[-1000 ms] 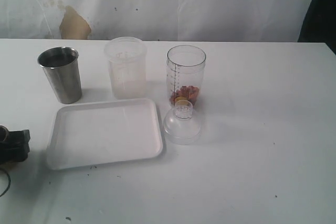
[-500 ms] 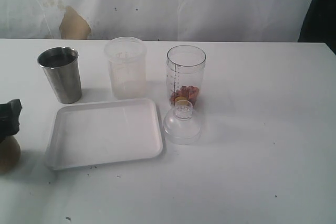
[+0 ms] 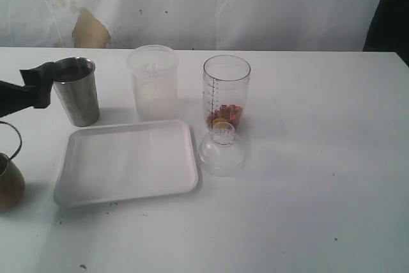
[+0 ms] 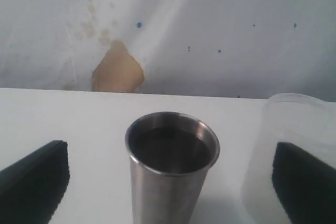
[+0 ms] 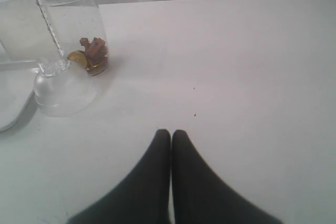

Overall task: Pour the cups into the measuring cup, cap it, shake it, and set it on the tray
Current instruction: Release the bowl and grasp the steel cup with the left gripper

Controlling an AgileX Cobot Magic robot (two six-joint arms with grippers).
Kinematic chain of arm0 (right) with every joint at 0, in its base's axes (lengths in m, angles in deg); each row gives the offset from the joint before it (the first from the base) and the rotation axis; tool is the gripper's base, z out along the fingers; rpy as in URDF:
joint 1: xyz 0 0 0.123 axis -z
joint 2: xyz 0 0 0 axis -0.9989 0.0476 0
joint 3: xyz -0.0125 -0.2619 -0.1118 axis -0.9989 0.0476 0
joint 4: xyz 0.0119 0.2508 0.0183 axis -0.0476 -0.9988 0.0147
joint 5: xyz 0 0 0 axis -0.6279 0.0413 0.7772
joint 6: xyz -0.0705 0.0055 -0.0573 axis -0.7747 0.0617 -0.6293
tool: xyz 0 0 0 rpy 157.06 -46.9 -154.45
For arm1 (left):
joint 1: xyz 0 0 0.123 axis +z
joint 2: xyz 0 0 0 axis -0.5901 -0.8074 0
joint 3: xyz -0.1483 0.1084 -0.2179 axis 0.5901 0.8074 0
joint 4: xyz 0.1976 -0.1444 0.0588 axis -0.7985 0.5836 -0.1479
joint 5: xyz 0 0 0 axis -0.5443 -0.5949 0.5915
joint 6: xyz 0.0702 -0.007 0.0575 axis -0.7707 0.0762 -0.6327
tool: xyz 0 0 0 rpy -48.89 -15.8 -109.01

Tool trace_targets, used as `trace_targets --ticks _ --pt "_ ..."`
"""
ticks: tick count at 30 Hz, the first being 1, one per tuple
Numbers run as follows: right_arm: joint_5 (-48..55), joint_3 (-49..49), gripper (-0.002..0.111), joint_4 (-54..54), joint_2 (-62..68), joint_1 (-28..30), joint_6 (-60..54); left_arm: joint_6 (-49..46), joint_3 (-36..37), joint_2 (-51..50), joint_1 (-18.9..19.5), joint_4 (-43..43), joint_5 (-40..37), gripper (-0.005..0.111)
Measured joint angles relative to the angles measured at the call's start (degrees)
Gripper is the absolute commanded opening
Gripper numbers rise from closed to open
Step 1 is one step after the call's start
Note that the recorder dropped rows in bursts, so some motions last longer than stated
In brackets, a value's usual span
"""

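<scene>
White table against a wrinkled white backdrop with a tan stain. Over the last second the left gripper (image 3: 43, 84) has climbed from low at the table's left edge to just beside the steel tumbler (image 3: 77, 91). The left wrist view shows its two black fingers (image 4: 37, 182) spread wide, one on each side of the tumbler, touching nothing. The brown wooden cup (image 3: 9, 187) now stands alone at the far left edge, near the white tray (image 3: 128, 190), where the gripper partly hid it a second ago. The measuring cup (image 3: 226, 91) stands upright beyond the tray's right corner, with brown and yellow pieces in its bottom and its clear domed lid (image 3: 221, 153) on the table just in front. A frosted plastic cup (image 3: 153, 81) stands between tumbler and measuring cup. The right gripper (image 5: 171, 135) rests with its fingers pressed together, holding nothing. Judging by this, the wooden cup's pour looks finished and the tumbler is next; capping, shaking and traying remain.
</scene>
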Motion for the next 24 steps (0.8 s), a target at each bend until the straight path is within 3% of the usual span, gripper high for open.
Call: trace_targets --ticks 9,24 --pt "0.00 0.00 0.000 0.00 0.00 0.00 0.00 0.26 -7.93 -13.64 0.00 -3.01 -0.50 0.100" --pt "0.00 0.00 0.000 0.00 0.00 0.00 0.00 0.26 -14.70 -29.01 0.00 -6.35 11.51 0.100"
